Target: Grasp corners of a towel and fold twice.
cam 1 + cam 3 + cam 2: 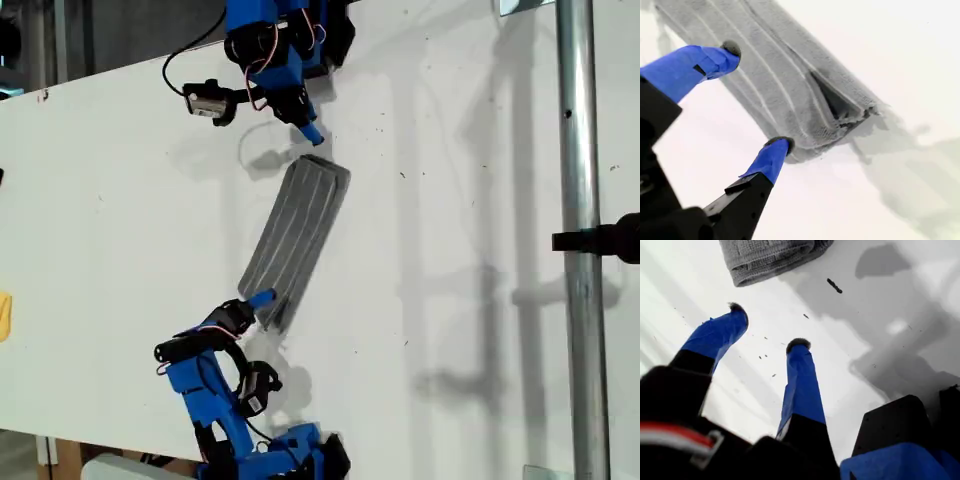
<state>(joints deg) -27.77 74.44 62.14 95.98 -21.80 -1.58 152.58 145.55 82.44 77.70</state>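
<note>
My second gripper (757,97) hovers with its blue fingers (771,157) apart over one short end of the dark grey, white-striped towel (295,235). The towel lies as a narrow layered strip on the white surface (480,200), apparently folded already. My first gripper (767,327), fingers spread and empty, hangs just beyond the other end.

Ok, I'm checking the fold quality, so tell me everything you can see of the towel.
The towel is dark grey soft cloth with thin white stripes running lengthwise, folded into a long narrow strip lying flat and slanted on the white table. At one end the layers gape, showing a dark pocket. My second tool is open astride that end; my first tool is open, just short of the other end.
</note>
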